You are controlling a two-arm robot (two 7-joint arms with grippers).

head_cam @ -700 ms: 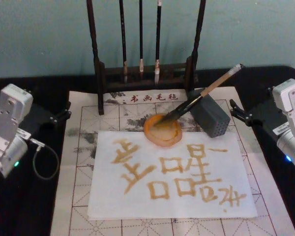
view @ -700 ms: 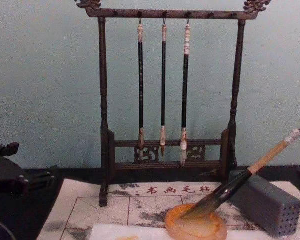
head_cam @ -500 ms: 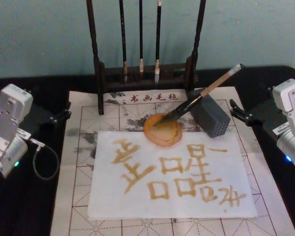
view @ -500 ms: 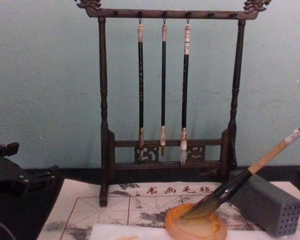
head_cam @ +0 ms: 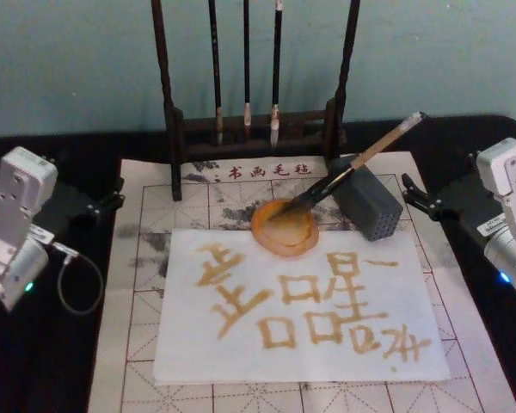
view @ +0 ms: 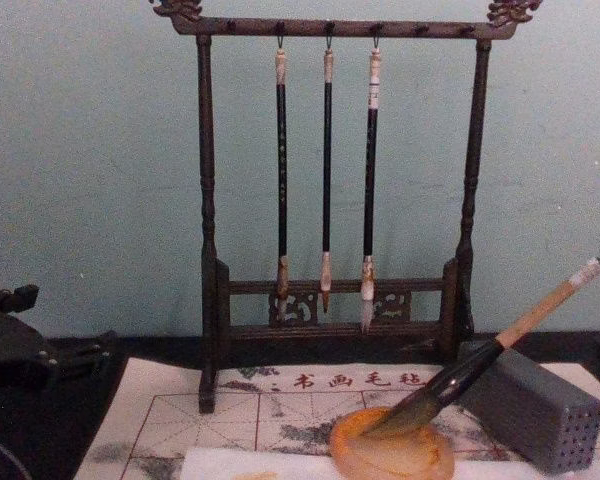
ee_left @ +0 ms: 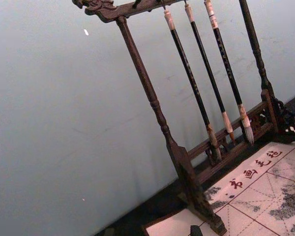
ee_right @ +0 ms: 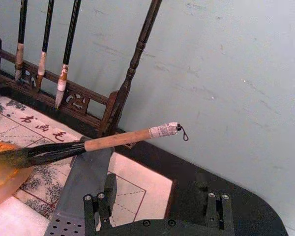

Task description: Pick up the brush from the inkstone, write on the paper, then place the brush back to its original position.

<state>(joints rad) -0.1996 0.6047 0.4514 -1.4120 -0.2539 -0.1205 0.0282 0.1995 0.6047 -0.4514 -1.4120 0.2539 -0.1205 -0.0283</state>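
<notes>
Two idle: left pincer [head_cam: 118, 193], right pincer [head_cam: 408, 194], both spread, empty; brush [head_cam: 354, 167] tuft in inkstone [head_cam: 263, 237].

A tall dark wooden rack [head_cam: 165, 103] with three thin black hanging brushes [head_cam: 246, 60] stood like a fence just behind the round orange dish [head_cam: 284, 231]. A grey block with little holes [head_cam: 371, 206] sat close on the dish's right. The big brush with the tan wooden handle [head_cam: 374, 151] leaned across it, slanting up to the right. The air above that handle was free. In front lay flat white paper with golden writing [head_cam: 301, 344]. The right gripper [head_cam: 408, 194], fingers apart, sat well off to the right.
</notes>
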